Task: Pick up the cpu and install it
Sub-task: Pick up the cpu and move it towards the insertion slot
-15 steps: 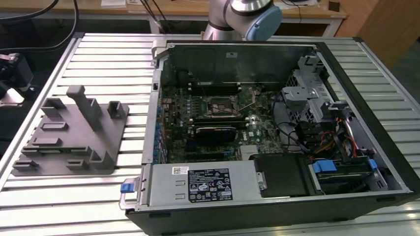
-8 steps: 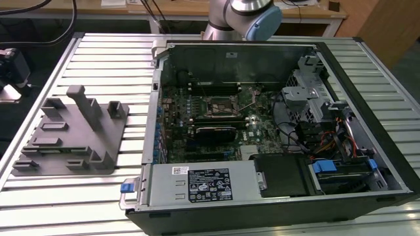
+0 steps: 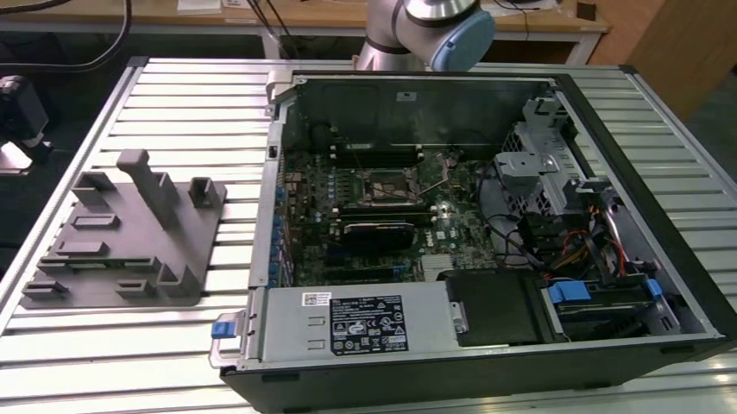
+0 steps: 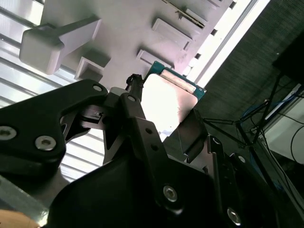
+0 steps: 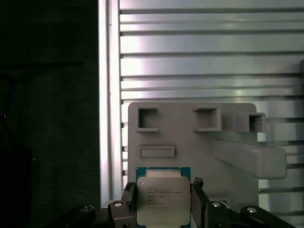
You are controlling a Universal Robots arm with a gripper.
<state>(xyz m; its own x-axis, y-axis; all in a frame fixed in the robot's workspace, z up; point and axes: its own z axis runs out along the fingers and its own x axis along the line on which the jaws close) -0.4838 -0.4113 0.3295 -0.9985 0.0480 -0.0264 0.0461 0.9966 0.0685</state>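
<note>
The cpu (image 5: 163, 197) is a flat square chip with a shiny silver top and a green rim. It sits between the black fingers (image 5: 199, 202) of my gripper (image 5: 163, 203), which is shut on its two side edges. The same cpu (image 4: 171, 99) glares bright in the second wrist view, clamped in the gripper (image 4: 166, 123). It hangs above the grey holder block (image 5: 190, 137), near that block's edge. In the exterior view the black socket frame (image 3: 384, 185) lies on the motherboard inside the open computer case (image 3: 645, 259).
The grey holder block (image 3: 127, 233) with upright pegs and recesses lies on the slatted metal table (image 3: 196, 95) at the exterior view's left. The arm's base (image 3: 426, 34) stands behind the case. A labelled grey power supply box (image 3: 357, 323), drive cages and cables crowd the case.
</note>
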